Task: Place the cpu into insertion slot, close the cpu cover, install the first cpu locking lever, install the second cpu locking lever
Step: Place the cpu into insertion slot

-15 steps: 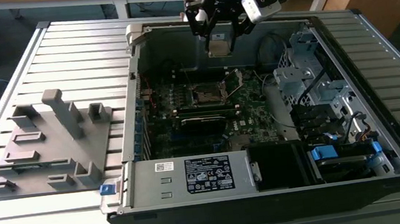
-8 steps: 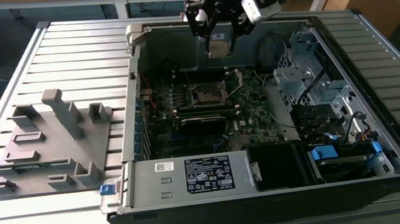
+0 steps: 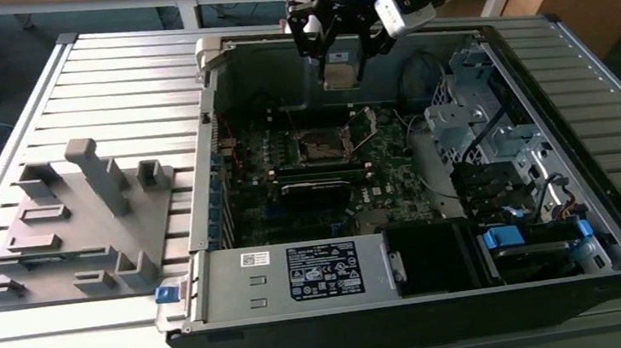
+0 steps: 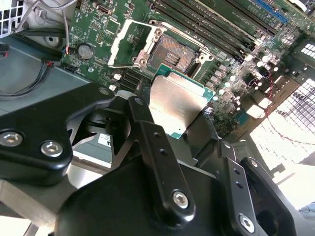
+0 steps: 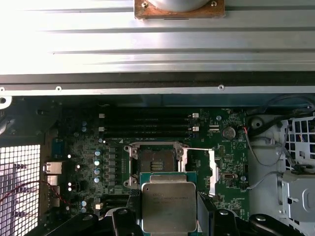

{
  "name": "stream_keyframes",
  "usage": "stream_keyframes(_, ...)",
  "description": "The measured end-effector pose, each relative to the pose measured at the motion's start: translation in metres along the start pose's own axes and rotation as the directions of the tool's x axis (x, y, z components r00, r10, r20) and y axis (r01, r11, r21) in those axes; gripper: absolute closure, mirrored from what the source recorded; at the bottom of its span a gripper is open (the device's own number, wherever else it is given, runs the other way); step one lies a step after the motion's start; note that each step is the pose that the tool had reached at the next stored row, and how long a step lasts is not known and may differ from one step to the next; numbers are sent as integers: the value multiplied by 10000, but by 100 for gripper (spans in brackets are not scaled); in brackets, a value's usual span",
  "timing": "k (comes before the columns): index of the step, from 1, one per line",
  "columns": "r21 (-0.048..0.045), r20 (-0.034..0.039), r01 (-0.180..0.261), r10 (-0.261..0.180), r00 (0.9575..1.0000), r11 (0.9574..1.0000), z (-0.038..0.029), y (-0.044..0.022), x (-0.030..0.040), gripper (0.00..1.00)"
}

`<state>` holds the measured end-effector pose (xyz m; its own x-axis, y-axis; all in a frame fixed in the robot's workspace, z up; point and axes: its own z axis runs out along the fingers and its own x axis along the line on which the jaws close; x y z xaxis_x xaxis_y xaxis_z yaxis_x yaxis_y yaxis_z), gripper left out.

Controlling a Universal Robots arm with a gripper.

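My gripper [image 3: 336, 62] is shut on the cpu [image 3: 339, 76], a flat silver-topped chip with a green edge, and holds it in the air over the far part of the open computer case. In both wrist views the cpu [image 4: 176, 104] [image 5: 169, 205] sits between the black fingers [image 4: 147, 132] [image 5: 123, 219]. The insertion slot [image 3: 317, 146] [image 4: 173, 52] [image 5: 156, 163] lies below on the green board, its dark centre bare. The cpu cover [image 4: 129, 44] [image 5: 211, 169] stands swung open beside the slot. A thin metal lever [image 3: 364, 128] sticks up next to the slot.
The case walls [image 3: 215, 132] surround the board. A drive cage with cables [image 3: 476, 119] fills the exterior view's right, a power supply box [image 3: 297, 273] the near side. Long black memory strips [image 5: 147, 124] lie beside the slot. A grey fixture plate [image 3: 76, 222] rests on the slatted table [image 3: 108, 82].
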<state>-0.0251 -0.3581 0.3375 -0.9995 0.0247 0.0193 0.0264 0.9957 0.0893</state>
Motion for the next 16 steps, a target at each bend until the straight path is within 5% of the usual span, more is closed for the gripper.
stream_keyframes(16,-2,0,0,0,10000,10000,35,-3,-1,46)
